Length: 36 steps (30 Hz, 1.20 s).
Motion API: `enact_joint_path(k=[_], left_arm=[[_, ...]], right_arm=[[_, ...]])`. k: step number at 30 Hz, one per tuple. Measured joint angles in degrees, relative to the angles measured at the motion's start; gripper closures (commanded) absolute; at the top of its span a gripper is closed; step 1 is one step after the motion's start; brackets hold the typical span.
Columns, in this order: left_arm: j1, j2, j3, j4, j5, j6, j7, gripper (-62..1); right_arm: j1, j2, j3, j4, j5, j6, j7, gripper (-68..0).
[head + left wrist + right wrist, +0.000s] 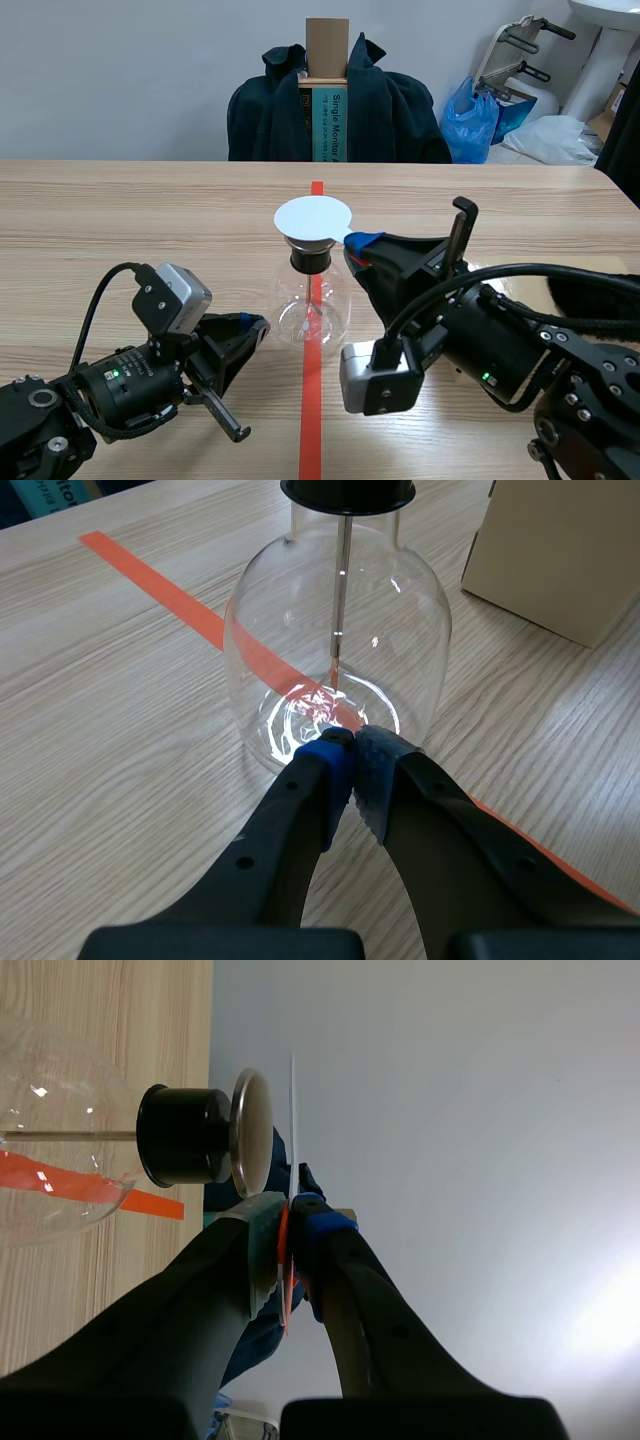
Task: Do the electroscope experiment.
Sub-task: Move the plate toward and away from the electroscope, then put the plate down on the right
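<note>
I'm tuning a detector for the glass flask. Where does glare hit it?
Left wrist view: strong white highlights at the flask base, just ahead of the left gripper. Right wrist view: small glints on it, bright patch on the wall. Scene view: faint glints low down.

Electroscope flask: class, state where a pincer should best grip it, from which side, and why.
Probably the black stopper at the narrow neck, approached level from the left pincer side: the upright flask has a wide, rounded bulb, and the right pincer holds the white disc over the top.
</note>
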State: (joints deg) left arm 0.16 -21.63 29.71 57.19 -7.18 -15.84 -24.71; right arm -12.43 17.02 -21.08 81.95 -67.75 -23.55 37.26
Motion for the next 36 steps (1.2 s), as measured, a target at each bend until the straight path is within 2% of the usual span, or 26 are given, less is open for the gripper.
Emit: enact_joint_path(k=[4,19,26,31,33,36], left_arm=[[0.0,0.0,0.0,0.0,0.0,0.0,0.0,-3.2],[0.0,0.0,0.0,0.0,0.0,0.0,0.0,-3.2],[0.0,-0.1,0.0,0.0,0.0,0.0,0.0,-3.2],[1.5,-1.8,-0.2,1.6,-0.2,0.0,0.0,-3.2],[3.0,-2.6,-1.1,3.3,-0.2,0.0,0.0,-3.2],[5.8,-3.8,-3.7,6.4,-0.2,0.0,0.0,-3.2]], right_arm=[[0.0,0.0,0.0,0.0,0.0,0.0,-2.1,-0.7],[0.0,0.0,0.0,0.0,0.0,0.0,-18.1,-0.7],[0.0,0.0,0.0,0.0,0.0,0.0,-22.3,-0.7],[0.0,0.0,0.0,0.0,0.1,0.0,-23.7,-0.7],[0.0,0.0,0.0,0.0,0.7,-1.6,-23.6,-0.7],[0.2,0.0,0.1,0.0,4.1,-5.0,-23.7,-0.7]])
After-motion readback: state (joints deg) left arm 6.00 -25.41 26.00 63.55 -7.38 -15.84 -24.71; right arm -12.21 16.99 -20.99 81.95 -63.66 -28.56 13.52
